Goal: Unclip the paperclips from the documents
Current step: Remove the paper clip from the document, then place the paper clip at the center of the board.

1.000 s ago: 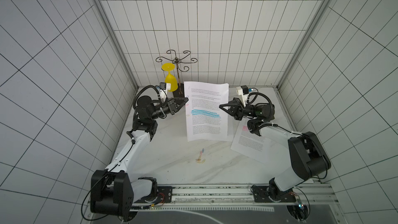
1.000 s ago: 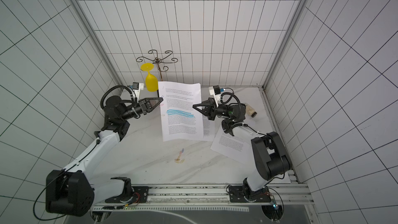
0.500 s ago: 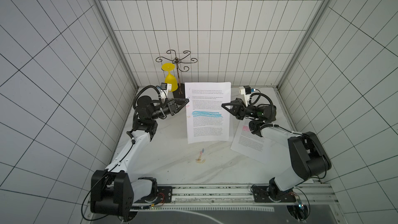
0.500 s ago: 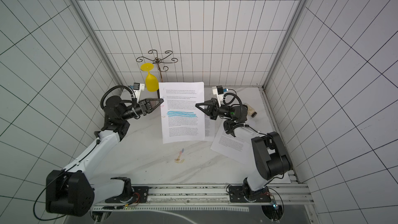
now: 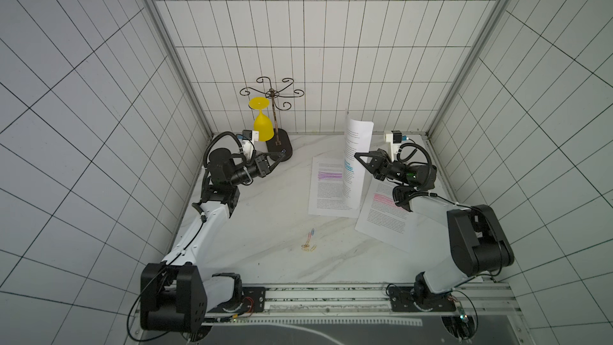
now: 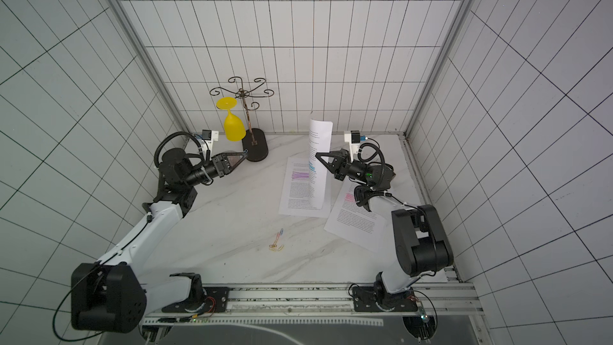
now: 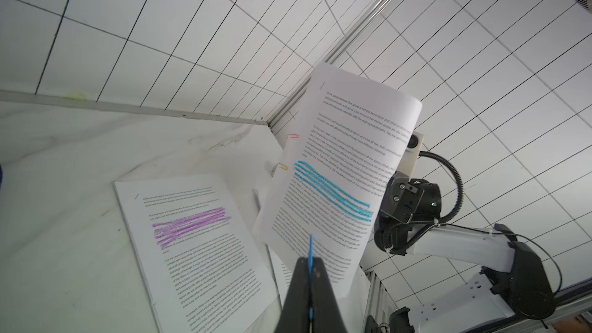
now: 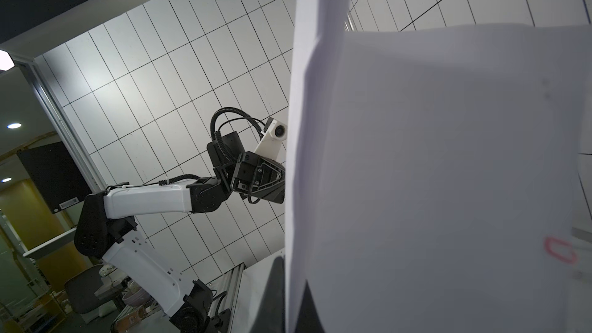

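Between left end effector point(image 7: 310, 262) tips, blue paperclip point(image 7: 310, 246)

Blue paperclip point(image 7: 310, 251); blue-banded document point(image 5: 355, 141); purple-banded document point(image 5: 326, 194); yellow glass point(image 5: 263, 126).

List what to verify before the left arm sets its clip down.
1. Left gripper shut on blue clip: ok.
2. Blue clip clear of held document: ok, well apart in both top views.
3. Right gripper shut on held document, upright: ok.
4. Held document clip-free: not ok; pink clip and gold clip sit on its edge.
5. Bare table beside loose clips: ok.
6. Purple document clip-free: ok.
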Robot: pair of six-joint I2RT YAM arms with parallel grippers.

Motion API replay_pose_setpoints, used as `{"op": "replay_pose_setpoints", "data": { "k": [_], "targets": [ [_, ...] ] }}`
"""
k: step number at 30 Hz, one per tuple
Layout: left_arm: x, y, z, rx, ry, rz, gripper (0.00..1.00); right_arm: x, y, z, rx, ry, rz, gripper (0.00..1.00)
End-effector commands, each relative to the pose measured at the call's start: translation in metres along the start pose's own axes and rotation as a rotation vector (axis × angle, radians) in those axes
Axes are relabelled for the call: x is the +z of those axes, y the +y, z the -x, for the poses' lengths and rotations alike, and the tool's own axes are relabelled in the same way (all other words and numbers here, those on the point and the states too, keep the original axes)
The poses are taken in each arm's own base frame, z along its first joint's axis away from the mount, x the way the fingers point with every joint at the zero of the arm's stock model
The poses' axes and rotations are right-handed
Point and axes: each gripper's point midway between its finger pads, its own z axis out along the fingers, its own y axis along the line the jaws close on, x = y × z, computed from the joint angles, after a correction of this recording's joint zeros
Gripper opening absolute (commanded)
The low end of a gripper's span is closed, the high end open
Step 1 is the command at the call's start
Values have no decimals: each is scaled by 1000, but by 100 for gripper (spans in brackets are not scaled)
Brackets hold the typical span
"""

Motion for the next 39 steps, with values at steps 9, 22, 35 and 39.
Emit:
{"op": "replay_pose_setpoints", "data": {
  "k": [9, 22, 35, 39],
  "targets": [
    [-10, 63, -244, -151, 589, 419, 0, -11, -24, -5, -107, 101, -202, 0],
    [29, 54, -297, -84, 737, 402, 1, -18, -24, -15, -91, 125, -234, 0],
    [40, 46, -298, -56, 758, 375, 42, -19, -28, -18, -98, 158, -257, 0],
    [42, 39, -289, -41, 738, 362, 47, -18, -29, -18, -98, 158, -256, 0]
  ]
}}
